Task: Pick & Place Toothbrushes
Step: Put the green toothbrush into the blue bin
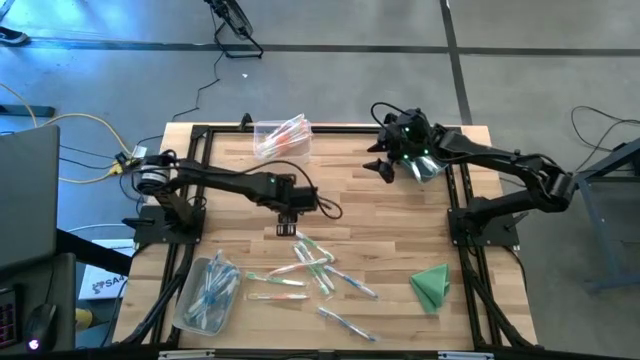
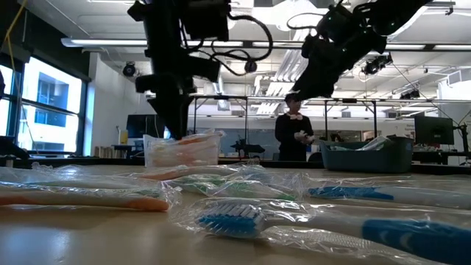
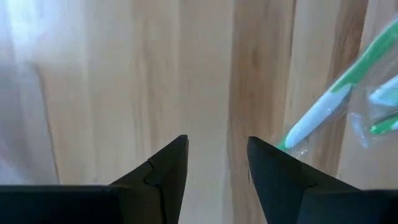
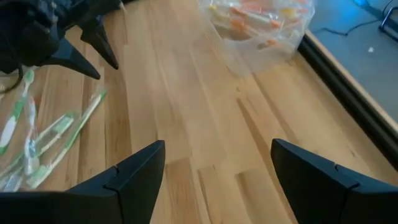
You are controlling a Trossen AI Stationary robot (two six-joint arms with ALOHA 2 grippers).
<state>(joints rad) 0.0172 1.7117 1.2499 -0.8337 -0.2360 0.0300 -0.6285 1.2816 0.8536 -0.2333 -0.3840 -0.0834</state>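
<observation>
Lying scattered across the pale wooden tabletop (image 1: 380, 205), the thin toothbrushes in clear crinkly wrappers (image 1: 312, 262), whitish with green, blue or pink-orange accents, sit just ahead of and below my left gripper (image 1: 286, 222), which hangs over bare wood with its two dark fingers (image 3: 166, 167) parted by a narrow gap and nothing between them. Through my left wrist camera one green-and-white wrapped toothbrush (image 3: 336, 96) lies just beside my fingertip, apart from it. From table height the nearest wrapped blue-bristled toothbrush (image 2: 294, 221) fills the foreground, with an orange one (image 2: 81, 197) next to it. Beyond my left gripper, toward the far edge, stands a clear plastic bin holding pink-orange toothbrushes (image 1: 282, 135); on the near side, off toward my left arm's base, a second clear plastic bin with blue toothbrushes (image 1: 208, 293) rests at the table's edge. My right gripper (image 1: 382, 158) is raised near the far right corner, well apart from the loose pile, its fingers (image 4: 134, 171) spread wide and holding nothing, looking down past them at wood and the pink-orange bin. A folded green cloth (image 1: 431, 284) lies on the table near my right arm's base. In the room behind, a person in dark clothing (image 2: 294, 132) stands at a bench.
</observation>
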